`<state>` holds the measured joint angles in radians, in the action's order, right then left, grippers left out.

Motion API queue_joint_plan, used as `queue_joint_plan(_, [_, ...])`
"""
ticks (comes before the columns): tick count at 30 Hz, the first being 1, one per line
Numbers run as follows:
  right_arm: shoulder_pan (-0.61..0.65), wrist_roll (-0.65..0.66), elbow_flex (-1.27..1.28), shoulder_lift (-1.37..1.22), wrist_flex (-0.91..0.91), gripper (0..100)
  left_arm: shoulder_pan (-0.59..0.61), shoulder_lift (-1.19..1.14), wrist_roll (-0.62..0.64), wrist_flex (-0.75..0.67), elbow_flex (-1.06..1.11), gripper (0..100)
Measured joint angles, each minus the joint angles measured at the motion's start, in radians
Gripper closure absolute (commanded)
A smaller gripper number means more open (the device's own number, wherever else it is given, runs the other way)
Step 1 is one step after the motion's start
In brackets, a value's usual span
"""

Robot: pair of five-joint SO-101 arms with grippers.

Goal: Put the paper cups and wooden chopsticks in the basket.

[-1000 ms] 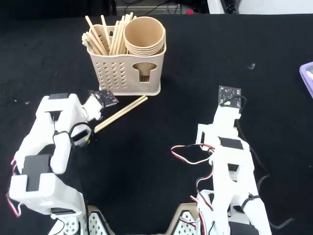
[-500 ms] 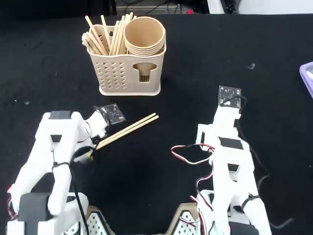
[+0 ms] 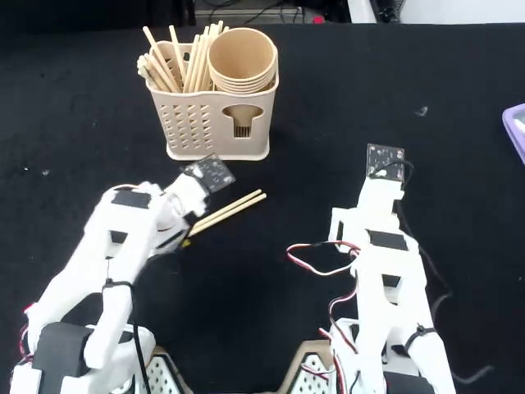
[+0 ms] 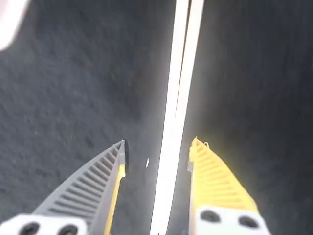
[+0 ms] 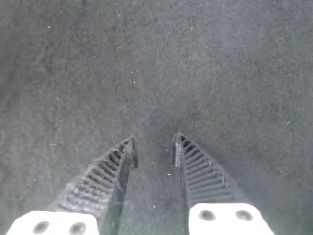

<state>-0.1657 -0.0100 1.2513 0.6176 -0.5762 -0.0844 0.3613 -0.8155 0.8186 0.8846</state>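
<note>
stack of paper cups (image 3: 242, 59) stands in the basket (image 3: 217, 131) next to a bundle of wooden chopsticks (image 3: 176, 61); that part is judged done. one loose pair (image 3: 236, 207) lies on the table (image 3: 426, 74) just in front of the basket, outstanding. left gripper (image 4: 156, 147) straddles this pair, jaws apart with a gap on each side, no grip. right gripper (image 5: 154, 147), well off to the side of the basket, is slightly parted and holds nothing. the left arm (image 3: 123, 246) covers the pair's far-from-basket end in the high view; number of cups unclear.
</note>
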Motion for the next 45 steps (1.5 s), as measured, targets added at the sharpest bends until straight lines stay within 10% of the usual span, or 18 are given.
queue_joint_plan(30, [0.000, 0.000, 0.000, 0.000, 0.000, 87.1, -0.106, -0.442, 0.097, 0.144, -0.302, 95])
queue_joint_plan(45, [0.000, 0.000, 0.000, 0.000, 0.000, 87.1, -0.080, 0.037, 0.098, 0.365, -0.207, 95])
